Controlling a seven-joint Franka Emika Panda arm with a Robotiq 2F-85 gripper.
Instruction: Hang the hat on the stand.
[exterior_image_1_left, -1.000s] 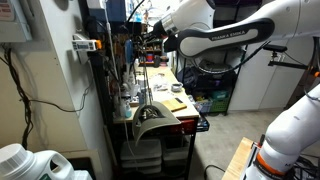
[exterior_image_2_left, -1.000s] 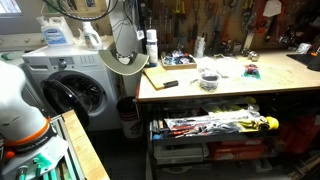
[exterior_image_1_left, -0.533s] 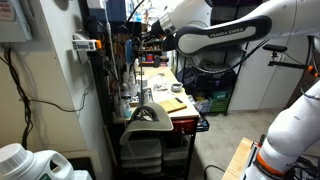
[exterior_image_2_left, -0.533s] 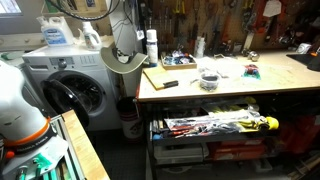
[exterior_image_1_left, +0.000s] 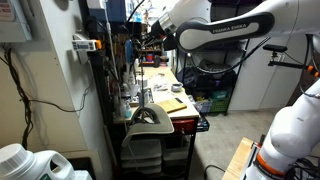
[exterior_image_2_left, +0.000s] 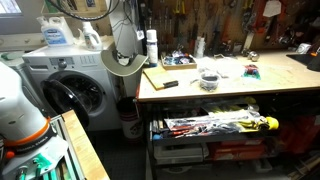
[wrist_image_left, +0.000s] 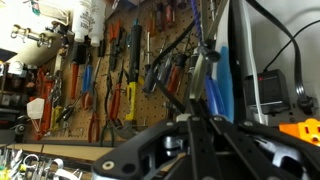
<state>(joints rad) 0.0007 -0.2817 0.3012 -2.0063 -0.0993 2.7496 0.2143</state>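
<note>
**Hat hangs at the bench end, my pincer is high above it**

The hat (exterior_image_1_left: 150, 116) is at the near end of the workbench (exterior_image_1_left: 178, 122), and in this exterior view its round brim faces the camera with the darker crown in the middle. The hat's thin strap rises from it to my pincer. In an exterior view from the front, the hat (exterior_image_2_left: 123, 58) hangs in the air at the left end of the workbench (exterior_image_2_left: 230, 85), between the bench and the washing machine (exterior_image_2_left: 75, 85). Its brim is tilted and lies about level with the bench top. A white bottle (exterior_image_2_left: 151, 45) stands on the bench just beside it.

My arm (exterior_image_1_left: 230, 35) reaches across the top of the scene, well above the hat, and the hat hangs from my pincer by its strap.

In the wrist view my pincer (wrist_image_left: 196, 115) is only a dark shape at the bottom edge, against a pegboard (wrist_image_left: 100, 70) full of hand tools. Its two sides run together toward the middle, with the dark tips pressed together on the strap. I see a thin strap between the fingers.
</note>
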